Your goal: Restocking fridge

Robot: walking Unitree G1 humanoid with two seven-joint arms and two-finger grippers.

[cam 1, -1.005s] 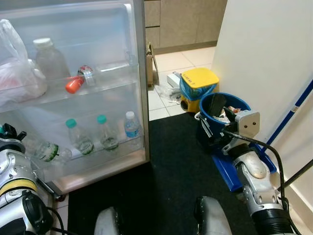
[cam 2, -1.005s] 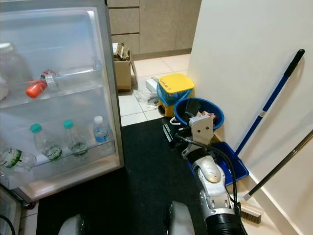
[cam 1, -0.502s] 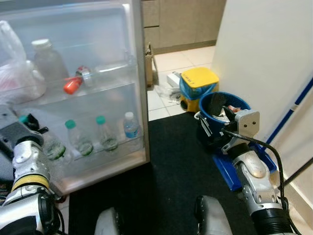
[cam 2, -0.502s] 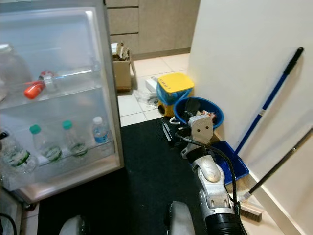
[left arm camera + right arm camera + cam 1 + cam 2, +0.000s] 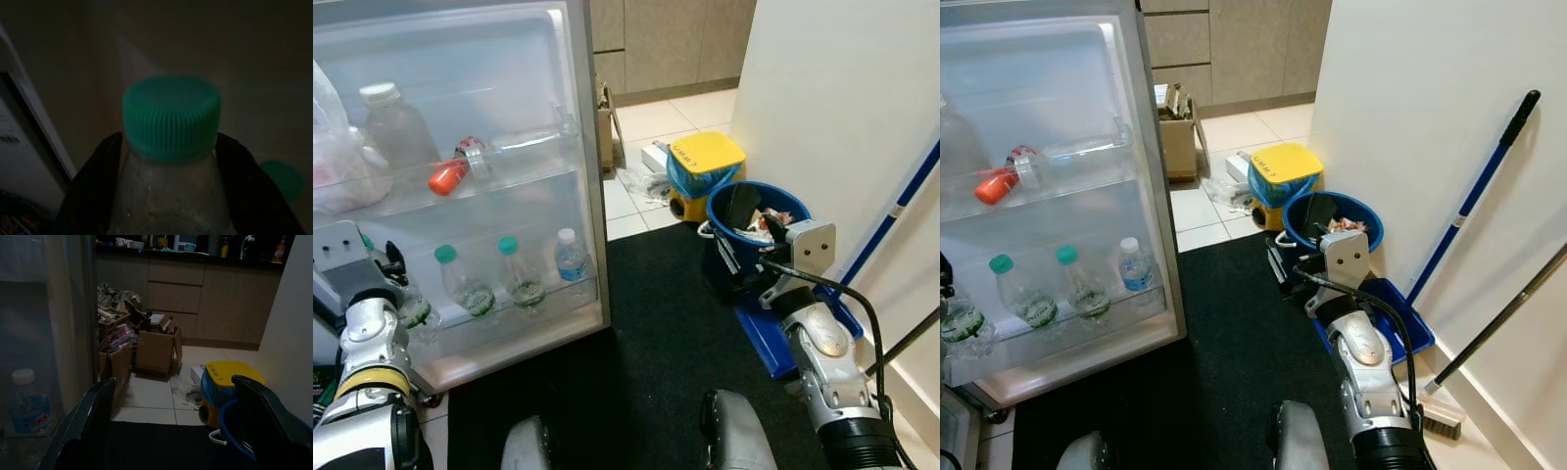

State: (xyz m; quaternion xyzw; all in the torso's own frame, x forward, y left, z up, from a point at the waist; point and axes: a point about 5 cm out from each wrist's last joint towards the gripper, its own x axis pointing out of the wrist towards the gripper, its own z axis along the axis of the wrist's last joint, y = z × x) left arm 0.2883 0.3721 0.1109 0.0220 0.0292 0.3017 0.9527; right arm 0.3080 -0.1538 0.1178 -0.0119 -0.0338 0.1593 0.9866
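Past my right gripper's (image 5: 173, 418) spread black fingers (image 5: 90, 416) I see brown cardboard boxes (image 5: 156, 350), a yellow-lidded bin (image 5: 230, 374) and a white-capped, blue-labelled clear bottle (image 5: 27, 404).

Black letters on the yellow bin lid (image 5: 708, 153), too small to read. Bottle labels blurred.

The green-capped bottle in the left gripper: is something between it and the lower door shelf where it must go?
Nothing visible blocks it. The left gripper holds the bottle at the left end of the lower door shelf. Two green-capped bottles and a blue-labelled bottle stand further right, clear of that end.
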